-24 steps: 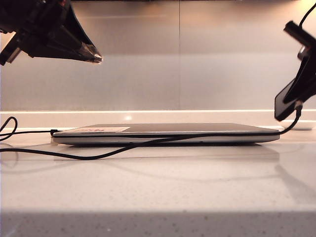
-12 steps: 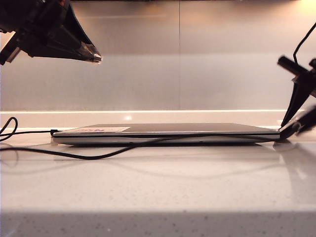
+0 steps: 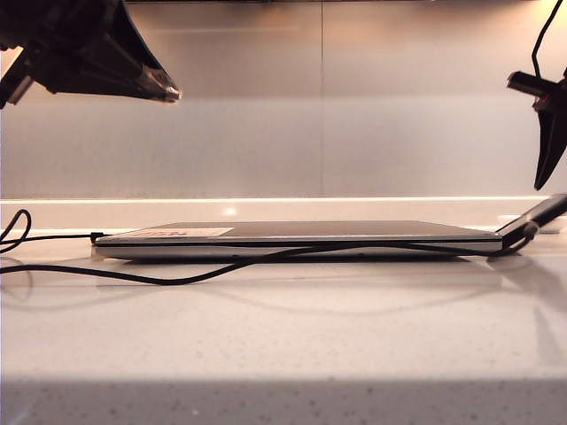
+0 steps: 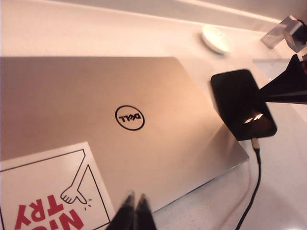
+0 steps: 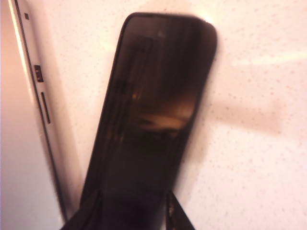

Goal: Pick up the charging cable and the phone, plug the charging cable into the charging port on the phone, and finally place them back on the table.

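One phone [image 4: 242, 103] just beside the right end effector [image 3: 542, 181], one charging cable [image 3: 221, 266], one closed silver laptop [image 4: 120, 115] below the left end effector [image 4: 134, 211], one white sticker [image 4: 48, 191], one small white round object [image 4: 216, 39], two end effectors, one tabletop [image 3: 283, 336]

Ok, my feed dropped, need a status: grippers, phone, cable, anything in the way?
Left gripper shut, empty, above the laptop. Right gripper open, above the phone. Phone tilted against laptop, charging cable plugged in. Nothing blocking.

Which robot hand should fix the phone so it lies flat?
Probably the right hand: it hovers open just above the phone, which leans on the laptop. The left hand is shut, far across.
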